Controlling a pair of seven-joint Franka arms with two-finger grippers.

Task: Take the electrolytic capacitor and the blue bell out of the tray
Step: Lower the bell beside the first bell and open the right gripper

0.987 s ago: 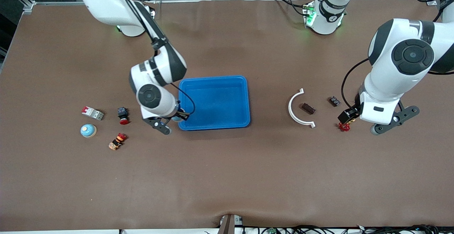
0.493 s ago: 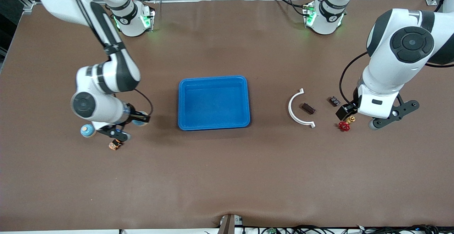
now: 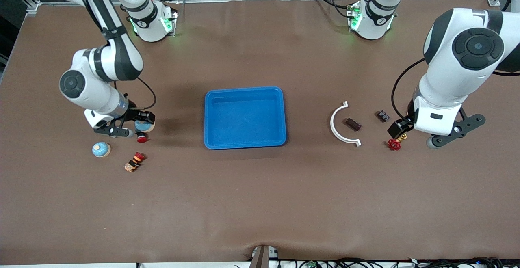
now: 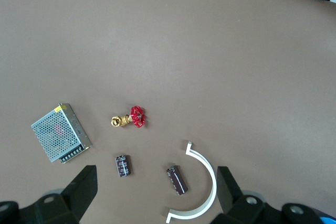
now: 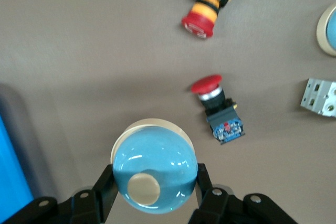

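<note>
My right gripper (image 3: 143, 122) (image 5: 154, 188) is shut on a blue bell (image 3: 145, 126) (image 5: 154, 165) with a cream base and button, held over the table just above a red push button (image 3: 141, 138) (image 5: 217, 109). A second blue bell (image 3: 100, 149) (image 5: 328, 29) rests on the table. Two dark capacitors (image 3: 353, 124) (image 3: 382, 116) lie toward the left arm's end, one inside a white arc (image 3: 340, 126). In the left wrist view both capacitors (image 4: 177, 179) (image 4: 122, 165) lie below my left gripper (image 4: 155, 181), which hangs open and empty high above them (image 3: 397, 130).
An empty blue tray (image 3: 243, 143) sits mid-table. A red-and-orange button (image 3: 134, 162) (image 5: 210, 3) and a white breaker (image 5: 320, 97) lie near the bells. A red valve (image 3: 393, 144) (image 4: 131, 118) and a metal mesh box (image 4: 60, 139) lie by the capacitors.
My right arm has swung from the tray's corner toward the right arm's end of the table, carrying the bell with it. The left arm has barely shifted.
</note>
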